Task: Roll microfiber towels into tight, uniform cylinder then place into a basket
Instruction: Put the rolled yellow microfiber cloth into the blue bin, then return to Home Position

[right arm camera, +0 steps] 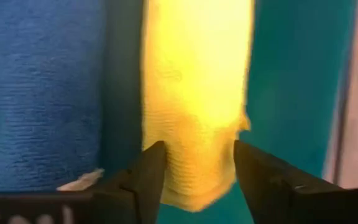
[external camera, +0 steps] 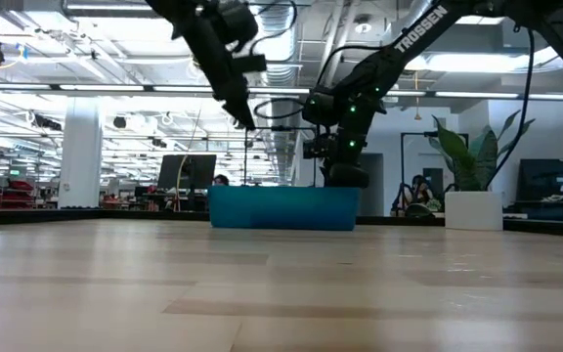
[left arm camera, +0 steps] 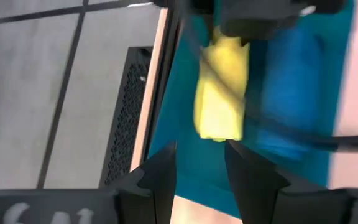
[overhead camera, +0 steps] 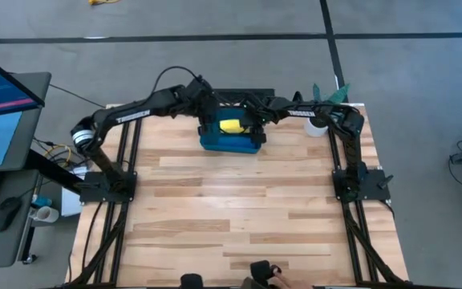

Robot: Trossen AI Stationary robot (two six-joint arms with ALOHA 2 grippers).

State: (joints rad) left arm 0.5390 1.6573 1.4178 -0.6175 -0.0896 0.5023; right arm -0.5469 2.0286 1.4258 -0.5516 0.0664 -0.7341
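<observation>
The near part of the table (overhead camera: pixel 239 217) is bare wood. At its far edge sits the basket (overhead camera: pixel 229 143), with both arms over it.

The yellow towel (right arm camera: pixel 194 112) lies rolled in the basket beside the blue towel (right arm camera: pixel 39 93), also in the basket. The right gripper (right arm camera: pixel 194 165) has its jaws parted, one finger on each side of the roll's end; whether the pads touch the cloth cannot be told. The left gripper (left arm camera: pixel 199 168) hangs well above the basket, jaws apart and empty.

Risks from here:
- If a finger of the right gripper snags the soft cloth on lifting, the roll may loosen or be dragged out.
- With no grip on it, the loose outer edge may spring open.
- The arms are close together; a careless retreat may knock them or shift the basket.
</observation>
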